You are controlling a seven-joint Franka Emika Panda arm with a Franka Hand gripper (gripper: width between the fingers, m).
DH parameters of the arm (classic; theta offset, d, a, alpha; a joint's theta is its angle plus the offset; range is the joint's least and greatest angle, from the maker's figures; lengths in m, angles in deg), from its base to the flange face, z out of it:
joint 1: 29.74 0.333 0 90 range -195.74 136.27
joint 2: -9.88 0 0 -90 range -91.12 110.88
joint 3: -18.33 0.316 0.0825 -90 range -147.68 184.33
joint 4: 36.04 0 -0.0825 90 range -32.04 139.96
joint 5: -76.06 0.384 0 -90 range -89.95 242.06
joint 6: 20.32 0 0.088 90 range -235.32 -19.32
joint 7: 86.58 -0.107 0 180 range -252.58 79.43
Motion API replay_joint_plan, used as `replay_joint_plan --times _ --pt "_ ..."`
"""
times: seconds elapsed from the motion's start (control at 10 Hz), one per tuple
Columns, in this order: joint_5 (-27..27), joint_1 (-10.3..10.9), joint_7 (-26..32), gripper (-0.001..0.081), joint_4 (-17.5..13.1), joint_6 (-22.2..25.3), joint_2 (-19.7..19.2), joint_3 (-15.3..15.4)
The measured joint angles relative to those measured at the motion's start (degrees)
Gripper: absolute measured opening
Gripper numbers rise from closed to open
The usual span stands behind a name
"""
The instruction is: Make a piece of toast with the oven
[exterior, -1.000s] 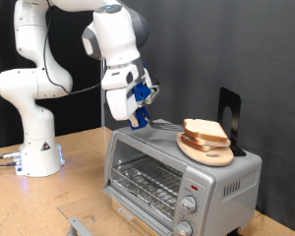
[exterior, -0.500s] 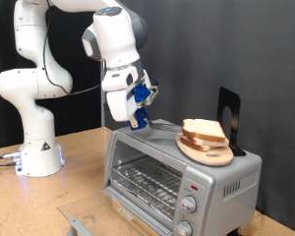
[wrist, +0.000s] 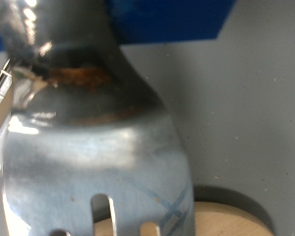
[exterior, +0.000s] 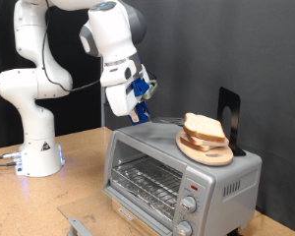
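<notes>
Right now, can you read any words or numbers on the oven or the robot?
No text can be read anywhere.
Oven: the marks around its two knobs are too small and blurred to read.
Robot base: there is a small dark mark, too blurred to read.
Fork held in the gripper, wrist view: bare metal, no lettering.

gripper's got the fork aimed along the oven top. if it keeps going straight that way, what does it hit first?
Probably the bread slices on the round wooden board atop the oven: the fork held by the gripper points that way. Depth uncertain.
</notes>
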Motion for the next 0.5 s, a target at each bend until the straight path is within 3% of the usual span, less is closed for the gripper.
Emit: replay_joint_plan --times 0.5 --pt "-1.4 -0.2 -4.2 0.0451 -0.3 0.5 -0.1 0.8"
